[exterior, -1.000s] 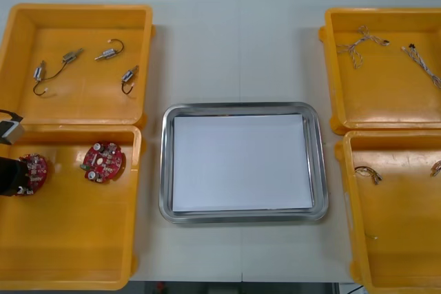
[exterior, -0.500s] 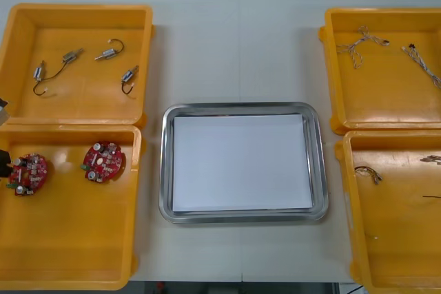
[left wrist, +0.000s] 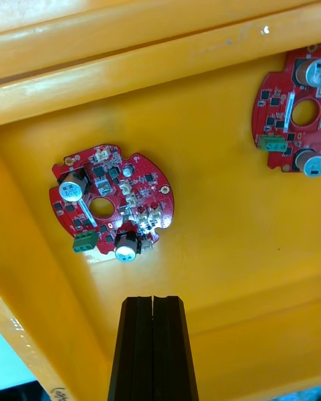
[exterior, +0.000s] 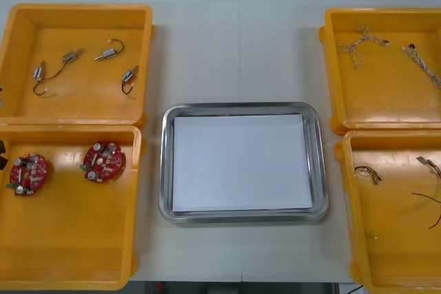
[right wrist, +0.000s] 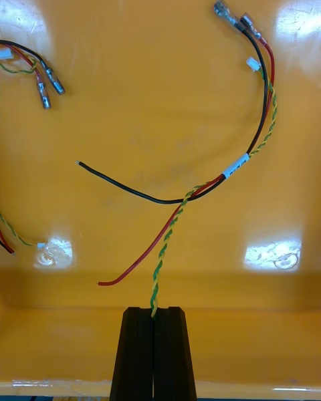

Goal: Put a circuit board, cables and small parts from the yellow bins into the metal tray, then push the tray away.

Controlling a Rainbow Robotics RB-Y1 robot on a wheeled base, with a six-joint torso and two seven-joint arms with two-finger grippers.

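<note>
Since a second earlier, the left arm had drawn back past the front view's left edge, uncovering the outer of the two round red circuit boards (exterior: 27, 172) in the near-left yellow plastic bin (exterior: 69, 253). In the near-right yellow plastic bin (exterior: 386, 239), a thin bundle of red, black and twisted yellow-green cable (exterior: 427, 204) had slid into sight from the right edge.

The right gripper (right wrist: 153, 309) was clenched on the twisted strand of that bundle, its black fingers pressed together because the wire was so thin. The rest of the cable trailed loose across the bin floor beyond the fingertips. Pinching one end probably meant the whole bundle would follow in a single drag or lift.

The left gripper (left wrist: 152, 299) was closed on nothing, hanging above the bin with a board just beyond its fingertips. That board lay flat and untouched, close to the bin's wall. The second board sat farther along the same floor, well apart from the first.

Between the bins on the light tabletop (exterior: 234, 46), the shiny metal tray with a white inside (exterior: 165, 163) held nothing yet. The small metal parts (exterior: 69, 56) and the pale twisted cables (exterior: 358, 46) lay in the two far bins. Judged from this, loading had barely begun, with the cable the likeliest first item.
</note>
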